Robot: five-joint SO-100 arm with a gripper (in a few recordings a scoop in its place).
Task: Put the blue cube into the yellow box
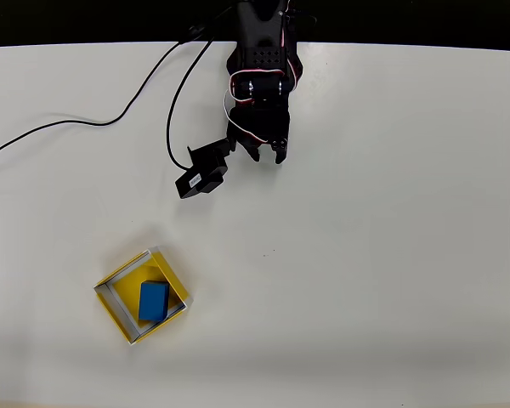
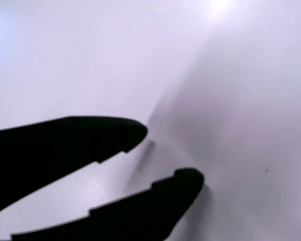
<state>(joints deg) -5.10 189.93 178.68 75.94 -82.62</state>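
In the overhead view the blue cube lies flat inside the yellow box, toward its right side, at the lower left of the white table. My gripper hangs far from it, near the top centre, close to the arm's base. In the wrist view the two black fingers of the gripper stand apart with only bare white table between them. The gripper is open and holds nothing.
A small black cabled module sits just left of the gripper, its cable looping up to the arm. A second black cable trails across the upper left of the table. The table's far edge runs along the top.
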